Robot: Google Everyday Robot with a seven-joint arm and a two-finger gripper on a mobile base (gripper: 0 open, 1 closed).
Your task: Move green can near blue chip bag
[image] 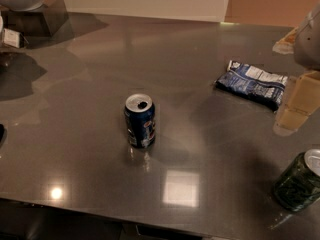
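The green can [298, 182], dark green and mottled with a silver top, is at the table's front right corner and leans to the right. The blue chip bag [252, 83] lies flat on the table further back, at the right. My gripper [295, 109] comes in from the right edge of the view, just right of the bag's near end and above the green can. It is apart from the can.
A dark blue can [140, 121] with a red and white logo stands upright mid-table. A white bowl on a dark stand [30, 4] is at the back left. A light-coloured finger of my gripper shows at the back right. The table's front edge runs along the bottom.
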